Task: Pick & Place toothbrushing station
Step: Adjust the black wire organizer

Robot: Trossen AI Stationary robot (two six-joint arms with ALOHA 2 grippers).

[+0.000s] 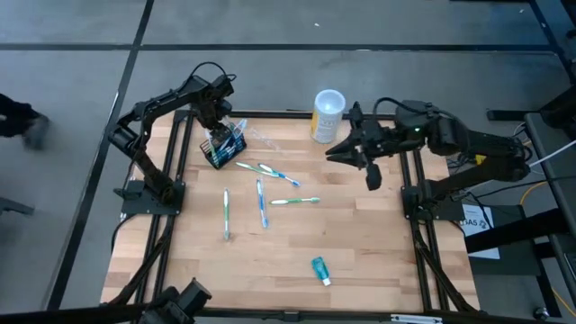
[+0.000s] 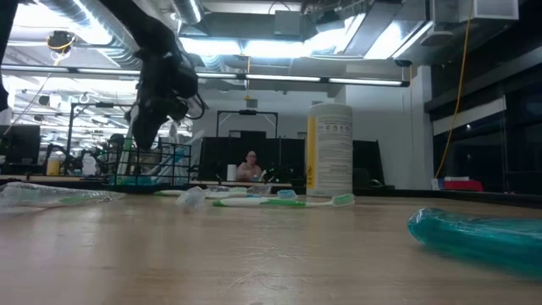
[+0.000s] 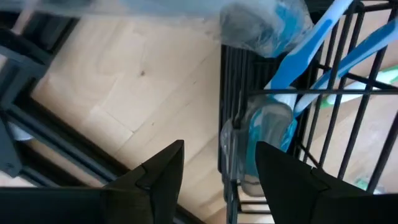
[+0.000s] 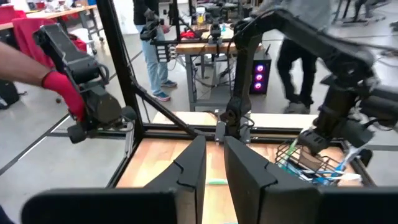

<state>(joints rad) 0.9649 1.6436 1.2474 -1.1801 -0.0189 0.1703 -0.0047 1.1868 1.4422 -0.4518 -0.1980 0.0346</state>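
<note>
Fluorescent ceiling lights are glaring over a workshop crowded with benches and monitors as I am working at my wooden worktop (image 1: 360, 243). I am holding my left gripper (image 3: 219, 163) at the far left corner, its jaws standing apart and straddling one wire wall of the toothbrushing station (image 1: 222, 146), a small black wire holder that is sitting near that corner's edge with blue-handled brushes (image 3: 311, 43) leaning inside it. I judge that I am lining up on the wall because it gives the fingers something thin to close on; nothing is clamped yet. I am hovering my right gripper (image 1: 346, 149) above the far right part of the worktop, just beside the white-and-yellow cup (image 1: 328, 114) that is standing upright at the far edge, and its fingers are standing close together, with only a narrow gap between them and nothing in it; that arm appears to be waiting clear of the work. Several loose toothbrushes (image 1: 262, 202) are lying scattered across the middle of the worktop, and a teal tube (image 1: 320, 269) is lying toward the near edge, well apart from the holder. People are standing beyond the table's frame.
</note>
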